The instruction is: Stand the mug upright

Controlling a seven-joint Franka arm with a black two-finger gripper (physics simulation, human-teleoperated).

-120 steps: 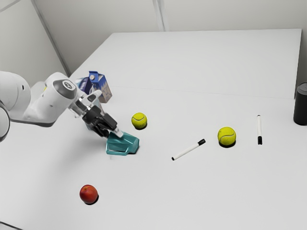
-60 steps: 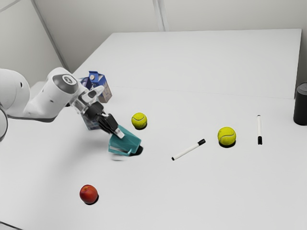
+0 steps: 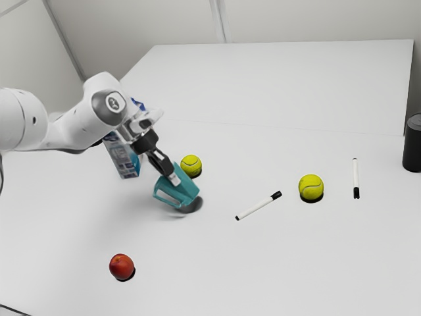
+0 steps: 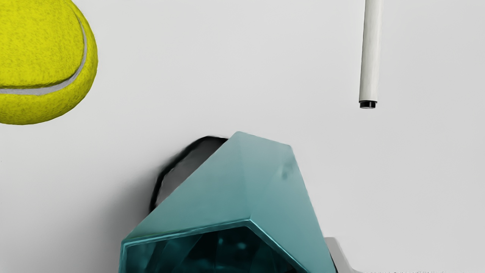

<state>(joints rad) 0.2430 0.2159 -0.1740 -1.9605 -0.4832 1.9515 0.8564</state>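
Observation:
In the exterior view my gripper is shut on the teal mug, at its wall. The mug hangs tilted just above the table, with a dark shadow under it and its handle on the side toward the exterior view's lower left. The wrist view has the faceted mug with its mouth toward the camera. There my gripper has a pale fingertip against the mug's outer wall; a small dark patch shows inside the mouth, where the other finger is mostly hidden.
A tennis ball lies close behind the mug. A marker, another ball and a second marker lie toward the exterior view's right. Cartons stand behind the arm; a red fruit lies nearer the camera.
The mug has risen off the table with my gripper and shifted slightly toward the exterior view's right. My hand has turned steeper, and the mug has tipped up from lying on its side.

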